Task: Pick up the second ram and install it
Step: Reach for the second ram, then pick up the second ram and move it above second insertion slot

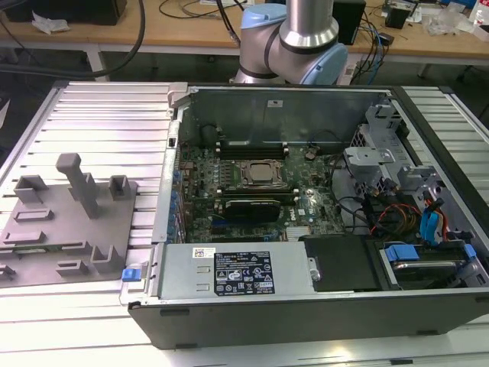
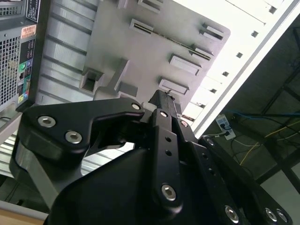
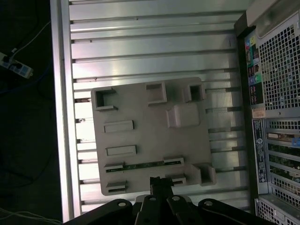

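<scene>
Second ram [image 3: 140, 165] stands on its long edge in its slot on the grey holder tray [image 3: 145, 112], a thin green strip just past my fingertips in the first wrist view. My gripper [image 3: 161, 179] hangs over the tray's near edge with the fingers pressed together and nothing between them; in the second wrist view they show as one narrow black tip [image 2: 164, 96] aimed at the tray.

Plenty could go wrong, I judge. With the fingers closed I cannot straddle the stick, and coming down like this would press on its edge or on the tray. The strip is thin and sits low between raised holders, so an off-centre grip could tilt it, jam it in the slot or flex the board. The tall posts on the tray stand close enough to catch a finger. I cannot tell whether the tray is fixed to the ribbed metal table [image 3: 140, 47]; if it is loose, a nudge would slide it.

The open computer case [image 1: 306, 306] stands further out. Its power supply carries a black-and-white label [image 1: 241, 271], and the rear panel [image 3: 276, 93] has small coloured stickers; I leave their print unread.
</scene>
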Controlling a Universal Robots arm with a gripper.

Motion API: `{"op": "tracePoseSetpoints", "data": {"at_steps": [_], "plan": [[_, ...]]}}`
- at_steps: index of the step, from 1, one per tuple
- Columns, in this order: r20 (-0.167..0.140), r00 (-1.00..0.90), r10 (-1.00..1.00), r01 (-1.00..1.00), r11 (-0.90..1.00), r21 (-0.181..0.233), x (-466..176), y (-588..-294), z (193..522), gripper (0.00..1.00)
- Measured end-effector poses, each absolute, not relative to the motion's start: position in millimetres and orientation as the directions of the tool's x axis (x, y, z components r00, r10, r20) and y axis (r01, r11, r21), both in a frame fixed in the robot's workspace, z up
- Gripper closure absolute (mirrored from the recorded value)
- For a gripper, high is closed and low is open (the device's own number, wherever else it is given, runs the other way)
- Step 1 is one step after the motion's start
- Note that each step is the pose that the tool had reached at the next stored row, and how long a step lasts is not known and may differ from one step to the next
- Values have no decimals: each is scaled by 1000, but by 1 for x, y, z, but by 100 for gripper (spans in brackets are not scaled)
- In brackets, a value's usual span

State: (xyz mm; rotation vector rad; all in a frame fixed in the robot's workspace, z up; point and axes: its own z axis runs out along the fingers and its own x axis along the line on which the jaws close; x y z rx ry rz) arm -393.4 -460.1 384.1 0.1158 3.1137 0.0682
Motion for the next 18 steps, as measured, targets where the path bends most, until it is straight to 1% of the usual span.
{"op": "tracePoseSetpoints", "data": {"at_steps": [9,18], "plan": [[-23,-997,70,69,997,45,-393,-460,384,89],[-23,-998,-62,-63,997,42,-393,-460,384,89]]}}
